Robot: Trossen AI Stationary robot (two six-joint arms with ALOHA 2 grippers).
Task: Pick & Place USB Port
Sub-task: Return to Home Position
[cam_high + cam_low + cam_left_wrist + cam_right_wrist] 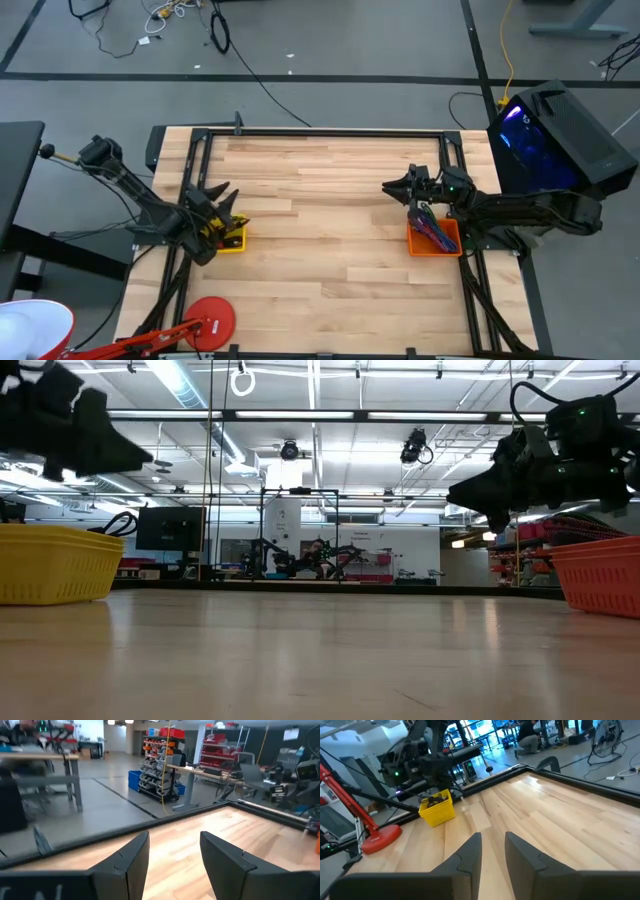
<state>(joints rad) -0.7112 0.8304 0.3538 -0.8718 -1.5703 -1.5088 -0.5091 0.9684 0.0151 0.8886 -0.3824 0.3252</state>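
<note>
A yellow basket (232, 238) stands at the table's left, with dark cable-like pieces (436, 799) lying in it. An orange basket (435, 238) at the right holds purple and red cables (430, 222). I cannot single out a USB port among them. My left gripper (218, 190) hovers just beyond the yellow basket's far side. In the left wrist view it (172, 837) is open, with only bare wood between its fingers. My right gripper (388, 186) hovers beyond the orange basket's far left corner. It (493, 836) is open by a narrow gap and holds nothing.
Bare wooden tabletop (320, 230) stretches between the two baskets. A black frame rail (320, 133) runs around the table. A red round-based stand (210, 320) sits at the near left. A dark computer case with blue light (545, 130) stands off the table's right.
</note>
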